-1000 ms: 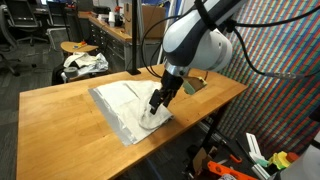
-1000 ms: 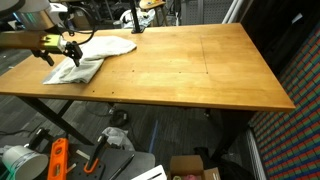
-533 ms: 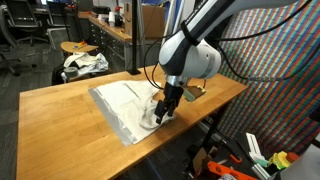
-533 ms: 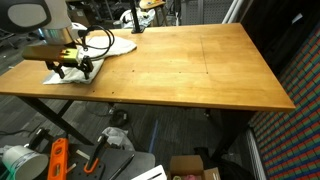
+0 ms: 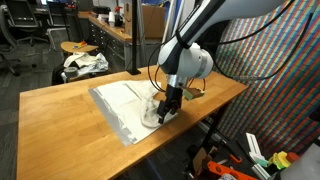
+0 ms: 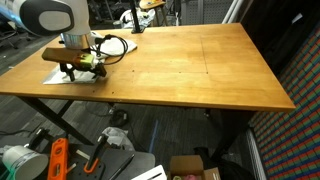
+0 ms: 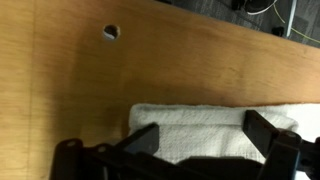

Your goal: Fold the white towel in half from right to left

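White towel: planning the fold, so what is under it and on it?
Under the white towel lies the wooden table; the open tool stands over its edge. Anything else beneath is hidden.

white towel point(image 7: 200, 125): rough terry cloth | table point(image 7: 170, 60): smooth matt wood

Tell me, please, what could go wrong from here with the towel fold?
The open gripper straddles the white towel edge low over the table; closing may scrape the wood or pinch too little cloth, so it slips. The towel also lies close to the table's near edge, so a dragging pull could slide it off.
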{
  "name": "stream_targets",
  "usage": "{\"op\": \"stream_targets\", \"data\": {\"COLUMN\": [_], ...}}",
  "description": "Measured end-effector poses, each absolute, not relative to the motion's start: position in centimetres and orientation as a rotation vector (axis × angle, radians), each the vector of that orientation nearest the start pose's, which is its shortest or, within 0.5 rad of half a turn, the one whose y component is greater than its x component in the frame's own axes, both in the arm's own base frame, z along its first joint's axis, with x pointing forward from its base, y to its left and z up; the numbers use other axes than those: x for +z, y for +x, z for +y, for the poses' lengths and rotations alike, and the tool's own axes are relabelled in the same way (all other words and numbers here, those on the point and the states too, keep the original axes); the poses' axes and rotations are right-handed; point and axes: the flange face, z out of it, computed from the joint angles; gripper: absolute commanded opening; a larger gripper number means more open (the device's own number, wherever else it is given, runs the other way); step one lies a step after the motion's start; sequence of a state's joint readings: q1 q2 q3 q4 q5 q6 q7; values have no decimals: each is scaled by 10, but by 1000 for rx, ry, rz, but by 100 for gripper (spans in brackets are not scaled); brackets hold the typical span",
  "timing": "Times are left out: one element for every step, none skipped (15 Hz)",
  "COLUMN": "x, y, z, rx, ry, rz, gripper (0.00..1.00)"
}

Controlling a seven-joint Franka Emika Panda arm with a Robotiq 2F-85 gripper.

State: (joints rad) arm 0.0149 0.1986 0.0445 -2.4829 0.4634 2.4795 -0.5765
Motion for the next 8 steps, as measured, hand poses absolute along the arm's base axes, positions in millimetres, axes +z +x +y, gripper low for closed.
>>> {"op": "stream_targets", "data": {"x": [197,198,200,204,209,217,226,237], "y": [453,455,457,459,460,461,461,461], "z": [23,20,17,14,10,6,2,-2], "rx": [177,170,159,145,127,110,94,71], "ry": [-2820,-2820,-2821,-2822,-2824,-2825,-2824,-2824], "rz": [-328,-321,-316,-312,-309,-311,-313,-318], "gripper": [100,100,100,100,100,100,100,100]}}
